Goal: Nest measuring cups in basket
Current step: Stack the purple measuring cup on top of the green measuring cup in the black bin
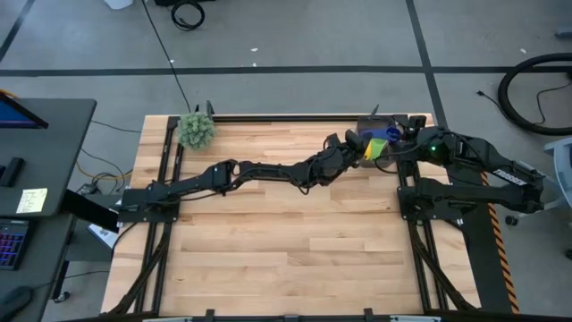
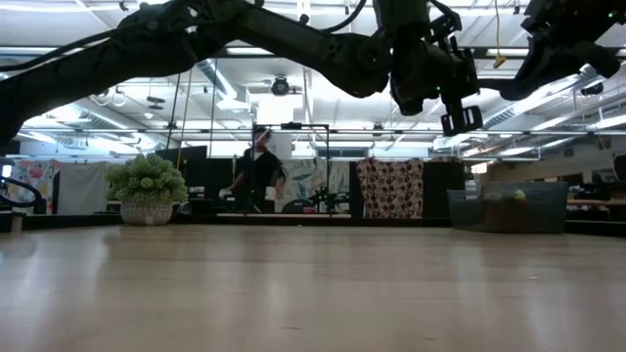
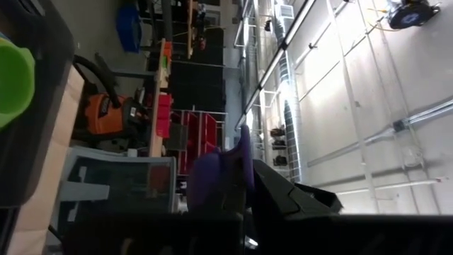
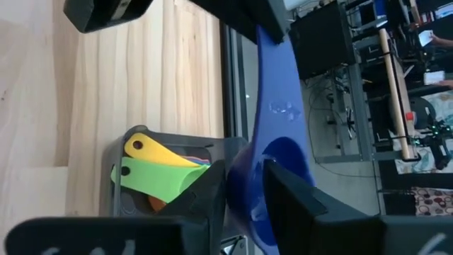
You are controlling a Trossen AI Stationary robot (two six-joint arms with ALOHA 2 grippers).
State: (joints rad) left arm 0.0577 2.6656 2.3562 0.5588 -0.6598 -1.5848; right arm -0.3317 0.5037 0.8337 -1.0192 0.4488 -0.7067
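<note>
Dark blue cup (image 4: 279,142) hangs just above basket (image 4: 212,152) at counter's far right corner, handle running away from right claw (image 4: 244,205), which grips its bowl rim. Left claw (image 1: 356,148) alongside basket, also clamping the same cup's handle end. You're nearer w/ right: lower it.

Green (image 4: 159,178) and yellow cups (image 4: 159,152) in grey basket (image 4: 117,195).
</note>
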